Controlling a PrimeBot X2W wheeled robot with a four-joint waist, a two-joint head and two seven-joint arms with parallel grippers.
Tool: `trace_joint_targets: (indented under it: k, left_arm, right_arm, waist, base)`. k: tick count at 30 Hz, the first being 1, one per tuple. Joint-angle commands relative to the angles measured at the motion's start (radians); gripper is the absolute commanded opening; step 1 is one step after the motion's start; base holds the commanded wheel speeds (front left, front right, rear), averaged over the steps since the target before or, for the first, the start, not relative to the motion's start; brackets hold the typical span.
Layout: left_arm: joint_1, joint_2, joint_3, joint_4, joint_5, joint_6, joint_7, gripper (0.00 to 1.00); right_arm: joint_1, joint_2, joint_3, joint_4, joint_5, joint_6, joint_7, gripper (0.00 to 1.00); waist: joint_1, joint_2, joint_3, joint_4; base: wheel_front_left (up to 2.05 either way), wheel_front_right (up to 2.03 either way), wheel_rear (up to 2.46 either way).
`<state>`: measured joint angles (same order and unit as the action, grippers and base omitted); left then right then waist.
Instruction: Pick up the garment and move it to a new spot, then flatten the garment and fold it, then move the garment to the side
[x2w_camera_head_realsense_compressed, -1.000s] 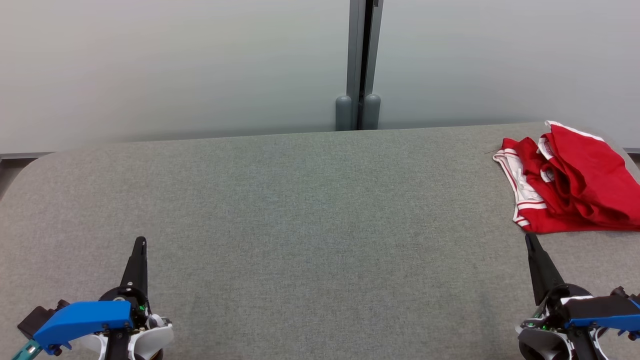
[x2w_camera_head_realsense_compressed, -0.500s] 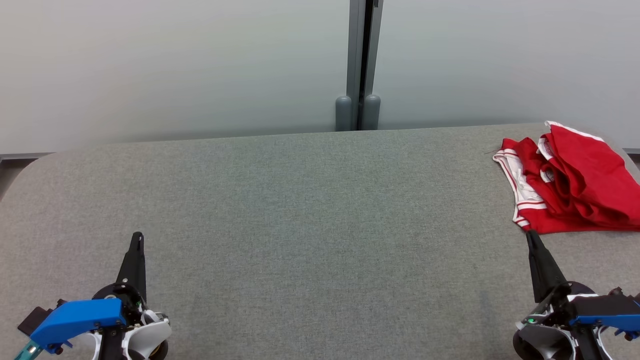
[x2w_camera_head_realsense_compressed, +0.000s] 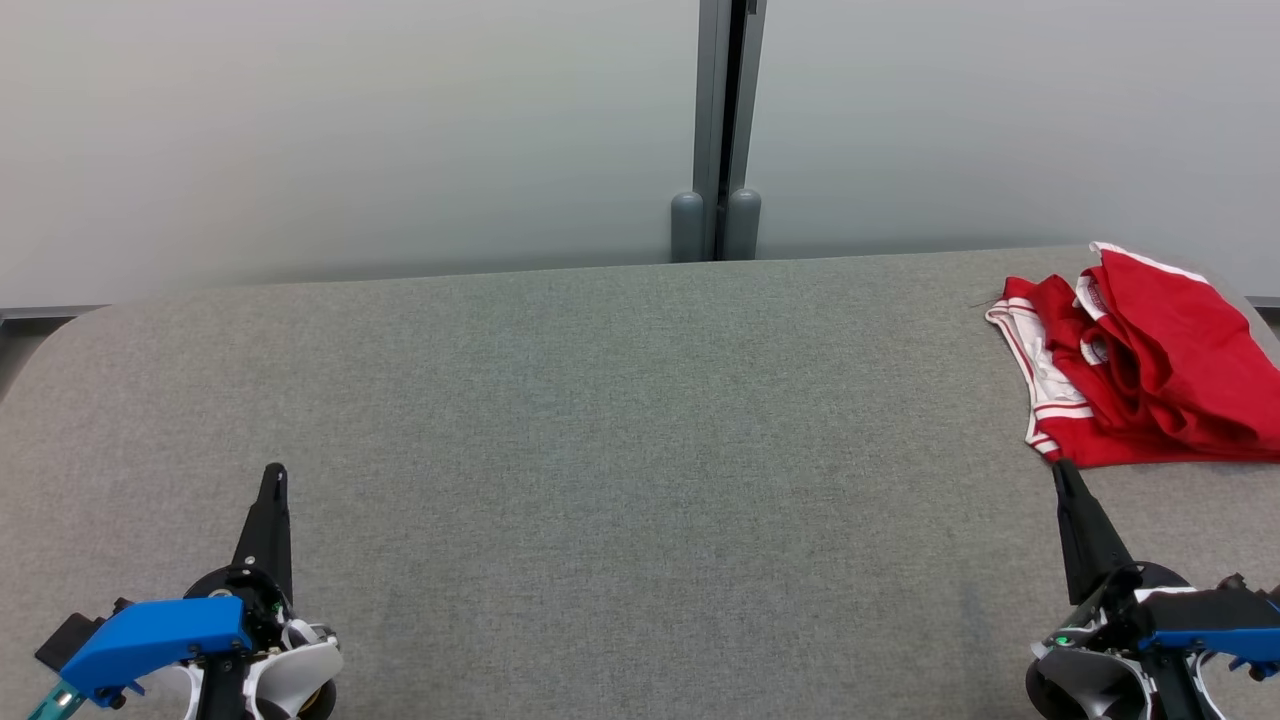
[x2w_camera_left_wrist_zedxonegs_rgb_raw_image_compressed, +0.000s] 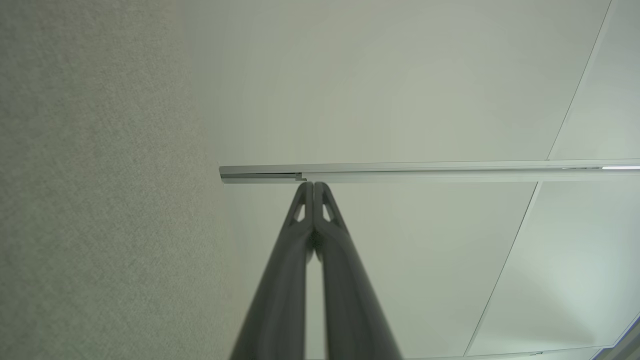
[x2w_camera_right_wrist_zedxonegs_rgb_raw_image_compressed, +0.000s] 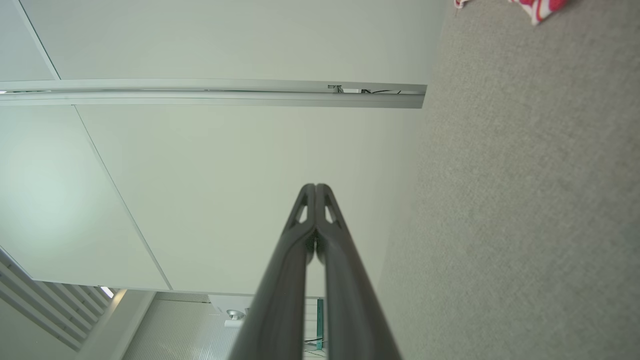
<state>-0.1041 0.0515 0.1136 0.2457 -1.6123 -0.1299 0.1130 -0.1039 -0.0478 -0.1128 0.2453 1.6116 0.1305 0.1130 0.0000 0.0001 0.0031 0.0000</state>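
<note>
One garment (x2w_camera_head_realsense_compressed: 1160, 380), one table (x2w_camera_head_realsense_compressed: 620, 420), four fingers (left fingers (x2w_camera_head_realsense_compressed: 268, 530), right fingers (x2w_camera_head_realsense_compressed: 1085, 545))

Middle: grey fabric tabletop (x2w_camera_head_realsense_compressed: 620, 420) lies bare from its left edge well across to the right, open to a pass from either side.
Far right corner: crumpled red garment (x2w_camera_head_realsense_compressed: 1170, 370), the one heap on the surface.
Back edge: frosted wall panels (x2w_camera_head_realsense_compressed: 350, 130) and grey post (x2w_camera_head_realsense_compressed: 716, 120) close it off.
Garment's near hem: right gripper (x2w_camera_head_realsense_compressed: 1058, 470) tip close by.

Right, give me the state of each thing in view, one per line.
garment: crumpled in a heap at the far right of the table, not held
left claw: shut, empty
right claw: shut, empty, close to the garment but apart from it
</note>
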Motion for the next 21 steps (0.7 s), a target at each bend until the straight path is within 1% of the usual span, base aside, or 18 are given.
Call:
trace_joint_targets:
  k: [1, 21]
  left_arm:
    - [-0.01, -0.002, 0.003, 0.001, -0.003, -0.005, 0.003, 0.0]
    - [-0.01, -0.002, 0.003, 0.001, -0.002, -0.005, 0.004, 0.0]
  right_arm:
    - [-0.01, -0.004, -0.003, 0.001, 0.002, 0.0, 0.003, 0.0]
    - [-0.01, -0.004, -0.003, 0.001, 0.003, 0.0, 0.003, 0.0]
  waist:
    - [0.0, -0.0001, 0.0, 0.0]
    - [0.0, -0.0001, 0.0, 0.0]
  base:
    - [0.0, 0.0, 0.0]
    - [0.0, 0.0, 0.0]
